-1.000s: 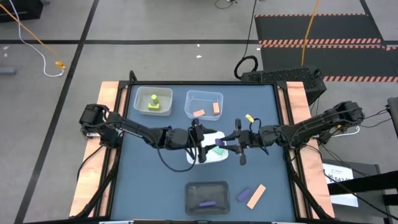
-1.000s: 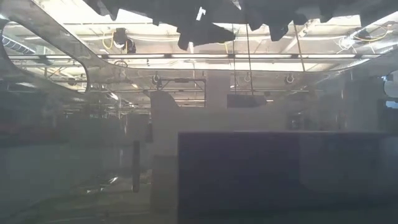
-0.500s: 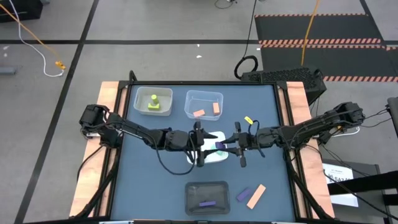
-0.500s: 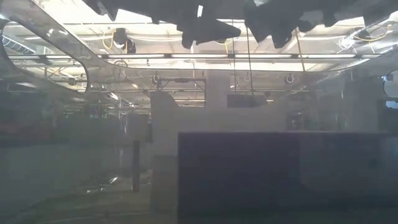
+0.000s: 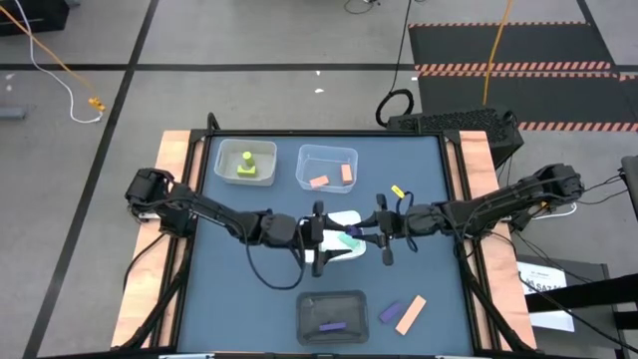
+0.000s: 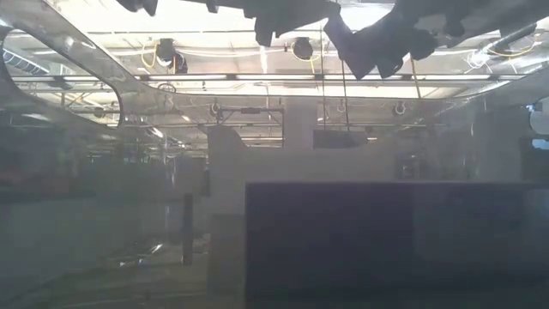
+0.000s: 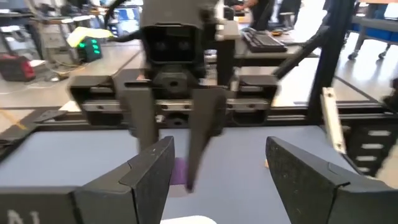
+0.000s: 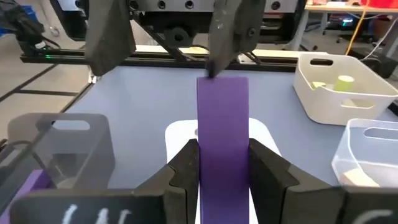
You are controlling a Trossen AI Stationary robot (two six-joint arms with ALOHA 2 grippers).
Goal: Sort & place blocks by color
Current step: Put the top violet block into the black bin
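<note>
Both arms meet mid-surface (image 5: 239,299) over the white tray (image 5: 344,217), pincers facing each other. Right pincer (image 8: 221,163) is clamped on a purple bar (image 8: 222,118), which sticks out fwd toward the left pincer (image 7: 217,168). Left pincer's fingers stand part open w/ nothing between them; the bar's tip sits just short of one left finger in the right wrist view. Looks like a handover, judged from the pose only.

Risks from here:
- Left pincer closes off-line, so a finger hits the bar's end instead of straddling it, and the bar twists or pops out of the right grip.
- Right lets go before left has it: bar drops into the white tray, where a mint-teal block (image 5: 351,240) lies. Wrong colour group.
- Pincers are v. close, so finger-on-finger contact is possible.

Other blocks: yellow-green ones in the white bin (image 5: 221,150) at the far left, two peach-orange in the clear bin (image 5: 351,156) beside it. A purple bar lies in the dark tray (image 5: 332,301) at the near edge. One purple block (image 5: 389,312) and one peach-orange bar (image 5: 410,314) are loose on the surface just beside that tray, not yet sorted. Dark tray is prob. where the held bar belongs.
</note>
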